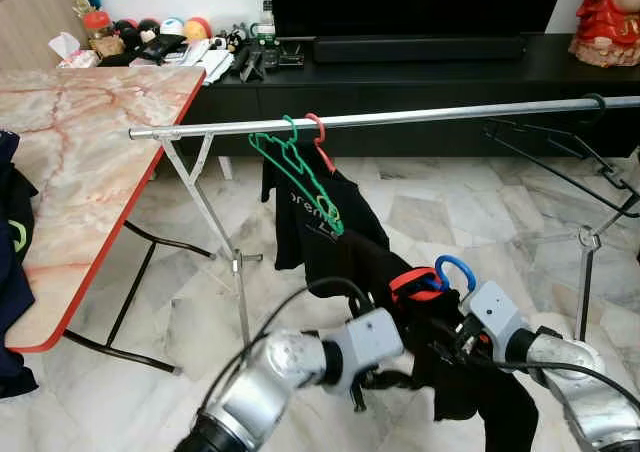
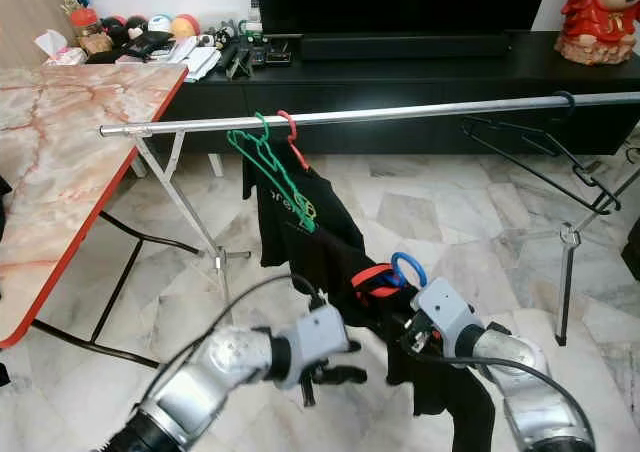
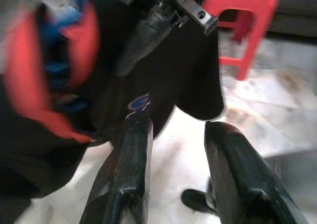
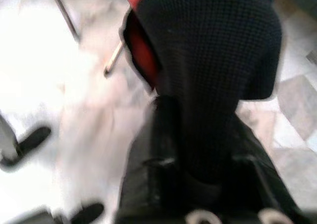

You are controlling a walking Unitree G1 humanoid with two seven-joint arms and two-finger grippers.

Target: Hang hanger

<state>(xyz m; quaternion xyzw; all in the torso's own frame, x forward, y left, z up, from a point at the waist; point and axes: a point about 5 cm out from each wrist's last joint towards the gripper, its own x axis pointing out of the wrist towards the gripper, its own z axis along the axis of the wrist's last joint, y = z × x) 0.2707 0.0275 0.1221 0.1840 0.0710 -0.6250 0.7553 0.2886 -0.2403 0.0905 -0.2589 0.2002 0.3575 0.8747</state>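
A blue hanger (image 1: 456,268) carries a black garment (image 1: 470,387) with a red collar (image 1: 411,281), held low in front of me. My right gripper (image 4: 203,149) is shut on the black mesh fabric just under the collar. My left gripper (image 3: 173,130) is open beside the garment, its fingers (image 3: 132,169) close to the cloth but holding nothing. Further ahead runs the silver rail (image 1: 420,118). A green hanger (image 1: 290,162) and a red hanger (image 1: 318,134) hang on it with a black shirt (image 1: 315,217). An empty black hanger (image 1: 560,147) hangs at the rail's right end.
A marble table (image 1: 70,152) with a red edge stands on my left. Behind the rail is a black TV console (image 1: 430,67) with clutter and a red figurine (image 1: 605,17). The rack's legs (image 1: 215,222) stand on the marble floor. A red stool (image 3: 247,16) is nearby.
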